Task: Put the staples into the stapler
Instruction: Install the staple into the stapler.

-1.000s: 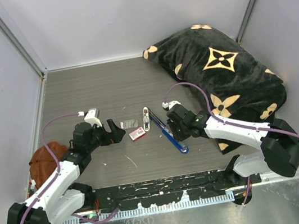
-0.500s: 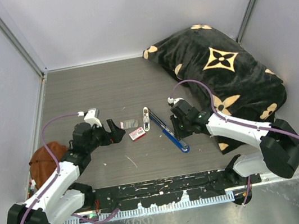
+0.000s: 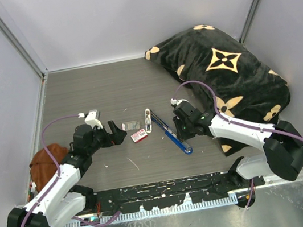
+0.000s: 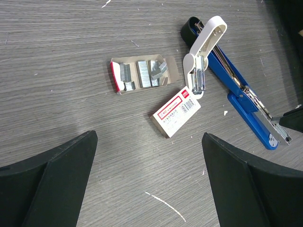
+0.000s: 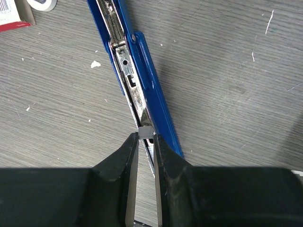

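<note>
At the near end of the stapler (image 5: 147, 66), the right gripper (image 5: 144, 139) is pinching the staples (image 5: 146, 132). Its jaws are standing narrow on that small grey block, right over the silver channel (image 5: 124, 61). This looks like the seating step, and the block seems to be sitting slightly across the channel rather than along it. To my eye the wrist is wanting a small twist, so the strip's legs straddle the rail before any lowering. A gentle descent is looking wise, letting go only once the block is resting flat, since a tilted drop could jam or scatter it. Left of the stapler, the left gripper (image 4: 149, 142) is hovering wide open with nothing in it, free to steady the blue body if it skids. Just left of the stapler's far half, the red-and-white box (image 4: 176, 112) is lying closed. Beyond it, the open tray (image 4: 142, 74) is showing spare strips.
</note>
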Controlling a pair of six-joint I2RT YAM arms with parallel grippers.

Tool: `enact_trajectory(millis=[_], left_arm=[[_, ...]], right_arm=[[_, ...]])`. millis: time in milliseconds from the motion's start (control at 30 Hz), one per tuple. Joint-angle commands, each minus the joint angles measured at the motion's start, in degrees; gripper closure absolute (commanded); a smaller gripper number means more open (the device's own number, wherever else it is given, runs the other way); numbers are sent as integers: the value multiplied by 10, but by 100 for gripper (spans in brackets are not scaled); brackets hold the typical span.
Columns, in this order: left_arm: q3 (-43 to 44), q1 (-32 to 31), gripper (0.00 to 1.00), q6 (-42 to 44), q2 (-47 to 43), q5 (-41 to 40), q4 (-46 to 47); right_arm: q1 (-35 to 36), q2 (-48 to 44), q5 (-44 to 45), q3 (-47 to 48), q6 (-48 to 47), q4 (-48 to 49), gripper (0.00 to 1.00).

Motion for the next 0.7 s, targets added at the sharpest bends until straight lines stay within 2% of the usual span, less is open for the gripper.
enact_trajectory(millis=[0,667], left_arm=[[0,1,5,12,-10,-7,25],[-3,0,5,13,-18,-7,25]], right_arm=[[-2,9,27,14,1,-17,90],[21,49,61,49,-47,-51,90]])
